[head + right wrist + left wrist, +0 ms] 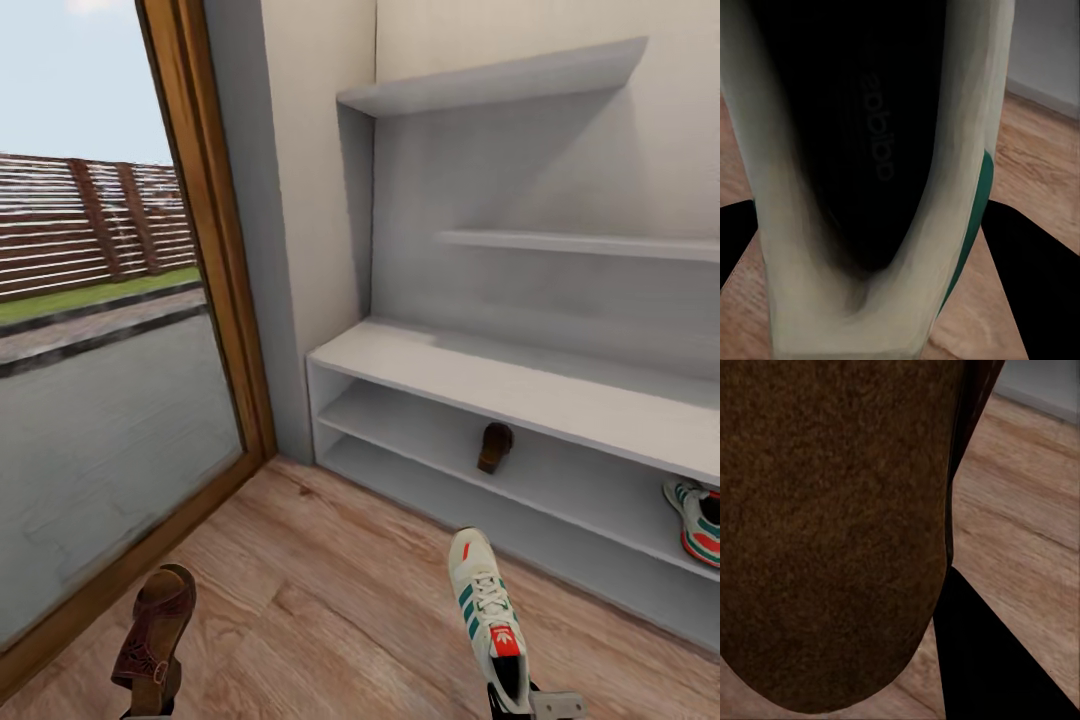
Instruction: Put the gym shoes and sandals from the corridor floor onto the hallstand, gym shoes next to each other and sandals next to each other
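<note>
- Sandal [155, 628], dark brown, held upright in the left gripper [150, 712] above the corridor floor [330, 620], near the glass door's wooden frame [215, 250].
- Gym shoe [488, 618], cream with green stripes, clamped at its heel by the right gripper [530, 706], toe towards the hallstand [480, 375].
- Second sandal [494, 446] stands on the upper open shelf, towards its left end.
- Second gym shoe [698, 520] lies on the same shelf, at the view's right edge.

My head camera looks forward and down at the hallstand [520, 400] and corridor floor [330, 610] from near. My left wrist camera sits tight against a sandal [832, 532], floor behind. My right wrist camera sits equally close, looking into a gym shoe [870, 150]. All three share the floor.
</note>
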### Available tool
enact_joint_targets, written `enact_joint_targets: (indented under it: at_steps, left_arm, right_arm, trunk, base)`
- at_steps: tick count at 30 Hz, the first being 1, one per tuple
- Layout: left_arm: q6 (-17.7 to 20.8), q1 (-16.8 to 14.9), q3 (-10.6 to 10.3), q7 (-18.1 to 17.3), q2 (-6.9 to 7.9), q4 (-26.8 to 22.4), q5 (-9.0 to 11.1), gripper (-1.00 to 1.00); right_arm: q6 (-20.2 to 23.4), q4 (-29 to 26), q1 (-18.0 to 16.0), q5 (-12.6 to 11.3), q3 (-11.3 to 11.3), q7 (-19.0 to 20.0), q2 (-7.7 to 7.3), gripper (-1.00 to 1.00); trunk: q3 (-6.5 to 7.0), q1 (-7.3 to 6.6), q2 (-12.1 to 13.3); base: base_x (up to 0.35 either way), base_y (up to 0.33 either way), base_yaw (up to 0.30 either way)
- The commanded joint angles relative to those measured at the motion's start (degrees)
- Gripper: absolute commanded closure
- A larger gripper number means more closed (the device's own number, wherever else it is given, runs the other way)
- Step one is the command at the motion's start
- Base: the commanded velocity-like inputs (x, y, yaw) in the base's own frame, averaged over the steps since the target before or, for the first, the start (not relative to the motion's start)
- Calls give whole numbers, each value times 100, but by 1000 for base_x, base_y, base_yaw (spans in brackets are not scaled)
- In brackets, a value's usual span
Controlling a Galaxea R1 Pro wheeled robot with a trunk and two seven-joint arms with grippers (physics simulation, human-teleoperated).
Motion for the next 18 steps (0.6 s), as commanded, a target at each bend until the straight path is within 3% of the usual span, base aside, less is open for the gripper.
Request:
enact_joint_targets:
  at_steps: [1,9,18]
  left_arm:
    - [-8,-5,50,-51,-4,4,-19,100]
    - [-4,-5,50,-52,-4,4,-19,100]
    - [-8,-5,54,-52,-4,4,-19,100]
  right_arm:
    - [-16,3,-5,-41,47,-27,-8,100]
    - [-20,3,-5,-41,47,-30,-8,100]
    - [-14,3,-5,-41,48,-28,-8,100]
  trunk:
    - [-2,1,-2]
    - [23,1,-2]
    - [51,1,-2]
  base:
    - [236,234,-287]
    - [89,227,-287]
    - [2,28,-287]
